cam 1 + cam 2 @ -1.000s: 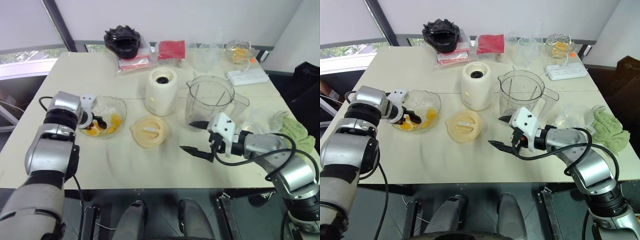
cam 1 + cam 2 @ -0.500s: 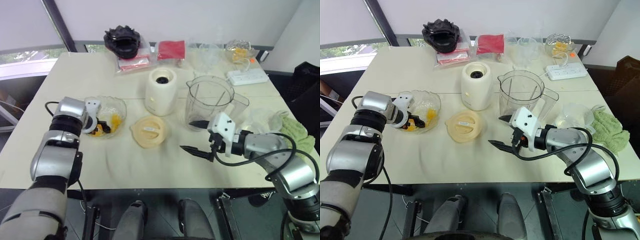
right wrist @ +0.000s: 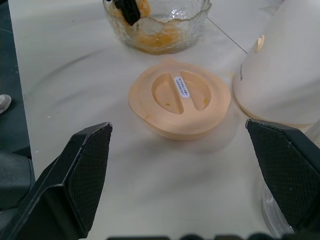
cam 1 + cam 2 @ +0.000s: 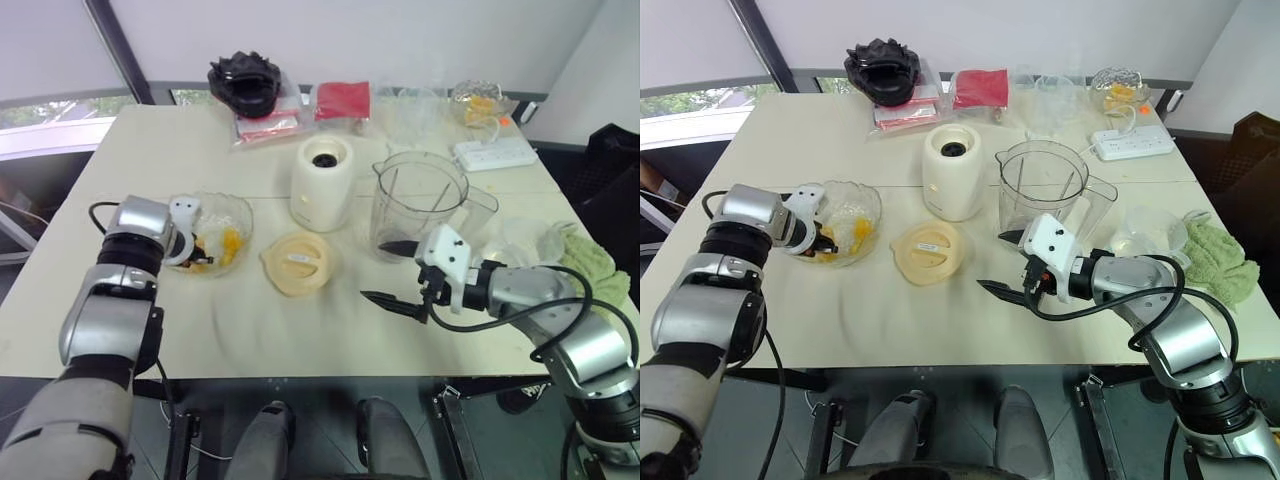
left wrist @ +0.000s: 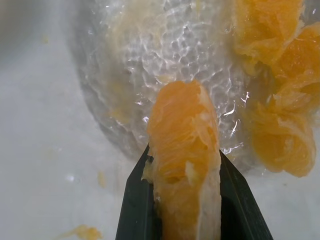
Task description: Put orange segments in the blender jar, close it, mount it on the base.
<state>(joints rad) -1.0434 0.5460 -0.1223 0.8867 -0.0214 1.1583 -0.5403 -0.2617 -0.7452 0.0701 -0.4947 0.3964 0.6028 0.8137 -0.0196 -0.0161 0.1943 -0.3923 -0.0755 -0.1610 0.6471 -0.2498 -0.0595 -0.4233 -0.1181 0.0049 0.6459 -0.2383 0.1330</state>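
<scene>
**Left gripper clamps an orange segment in the bowl**

Left gripper is clenched on one of the orange segments: the wedge sits between the two black fingers and sticks out past their tips, over the crinkled glass bowl. More segments lie just beyond and to one side of it on the bowl's floor.

Right gripper hangs over the surface near its front edge with its jaws spread wide and nothing between them. Just ahead of it, towards the left gripper, the pale-yellow lid lies flat on the surface, between the bowl and this gripper. Right beside the right gripper's upper finger stands the blender jar, upright, with no fruit visible inside it. Next to the jar, on the side of the left gripper and a little beyond the lid, stands the base, its dark socket facing up, apart from the jar.
</scene>
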